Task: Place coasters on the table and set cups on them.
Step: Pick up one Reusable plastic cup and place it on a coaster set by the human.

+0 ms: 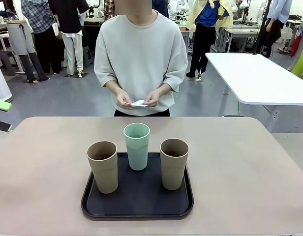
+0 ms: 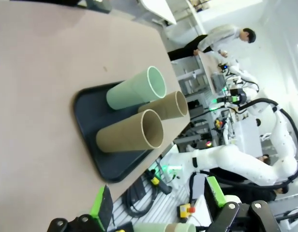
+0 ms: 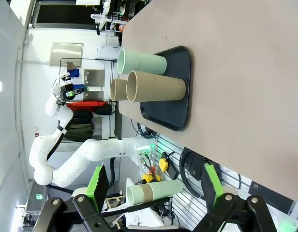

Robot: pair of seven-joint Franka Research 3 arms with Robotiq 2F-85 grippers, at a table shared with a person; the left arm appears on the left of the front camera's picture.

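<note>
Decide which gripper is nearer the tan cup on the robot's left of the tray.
Left. The left gripper has that tan cup frontmost of the three; from the right gripper it stands behind the other tan cup, farther across the tray.

A black tray with rounded corners and a low rim lay in the near middle of the scene. Beyond it, at the far side, a person in a pale grey sweatshirt stood facing the camera. A white table stood to the far right on the grey floor. At the left edge showed the green and black fingers of the left gripper, held above the table. Farther back stood a person in a black top and white trousers on the left, and one in a yellow jacket right of the middle. In the left wrist view, black cables lay coiled beside a yellow box with a red button.
</note>
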